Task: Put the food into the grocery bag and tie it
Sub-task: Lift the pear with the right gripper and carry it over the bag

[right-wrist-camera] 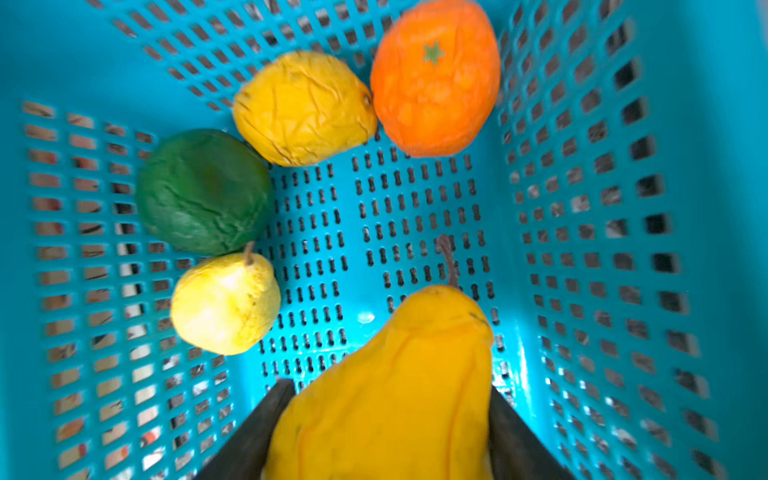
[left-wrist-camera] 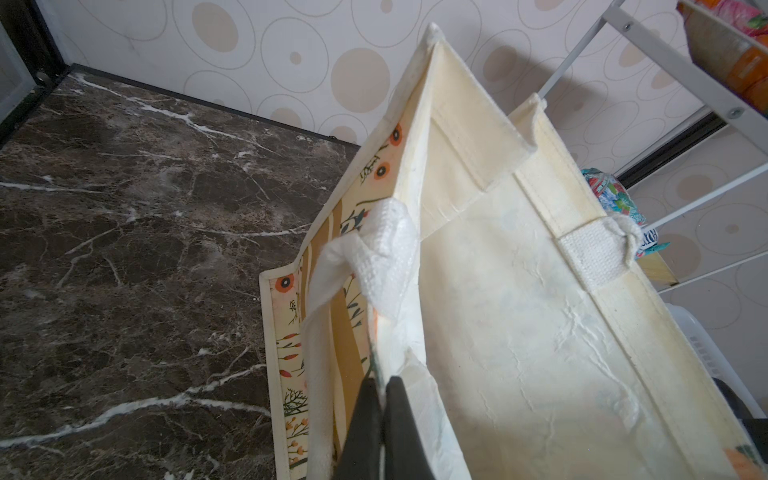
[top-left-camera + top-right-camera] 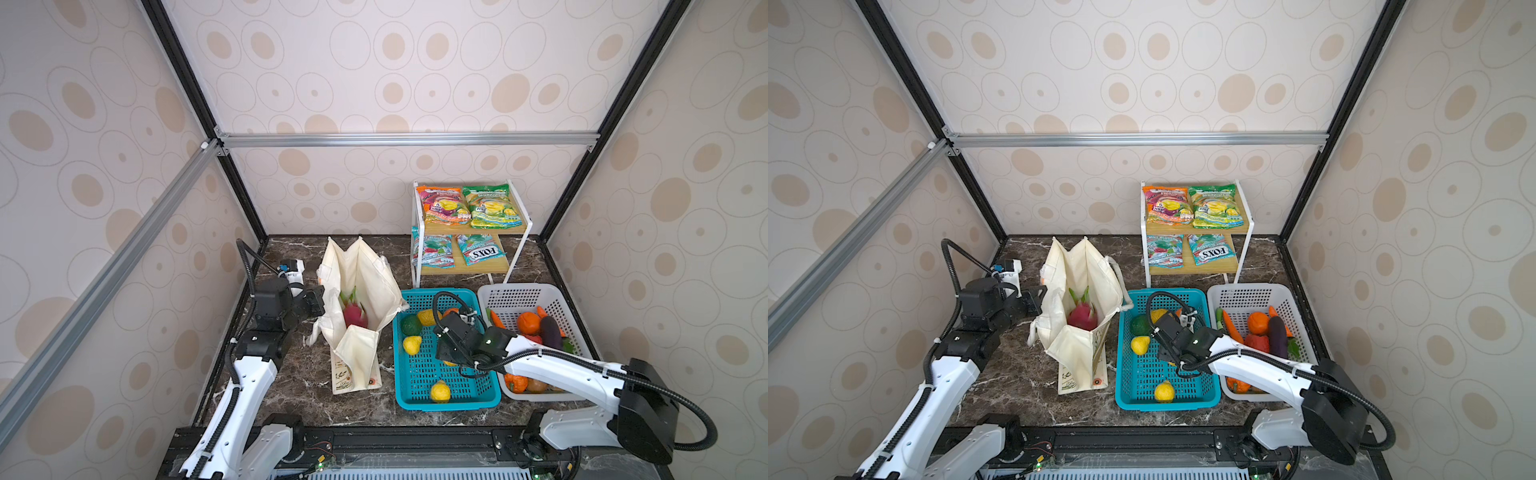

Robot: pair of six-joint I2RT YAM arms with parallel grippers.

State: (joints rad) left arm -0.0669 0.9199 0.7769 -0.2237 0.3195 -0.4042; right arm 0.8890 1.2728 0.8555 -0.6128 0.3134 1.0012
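The grocery bag (image 3: pixel 374 282) stands open and untied beside the teal basket (image 3: pixel 449 401), holding only the dragon fruit (image 3: pixel 355 316). The snack packets (image 3: pixel 442 205) on the rack (image 3: pixel 478 269), the eggplant (image 3: pixel 550 332) and the yellow fruits (image 3: pixel 412 344) lie outside it. The left gripper (image 2: pixel 381 384) is pinched tight on the bag's rim. The right gripper (image 1: pixel 388 388) has its fingers against both sides of a yellow fruit (image 1: pixel 399 424) in the basket

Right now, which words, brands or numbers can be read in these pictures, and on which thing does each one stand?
"FOXS": upside down, on the right-hand teal packet.
"MINT BLOS...": cut off, on the left-hand teal packet.
"SPRING...": rest blurred, on the green packet.
The orange packet: lettering too blurred to read.
No words show on the grocery bag, only floral print.
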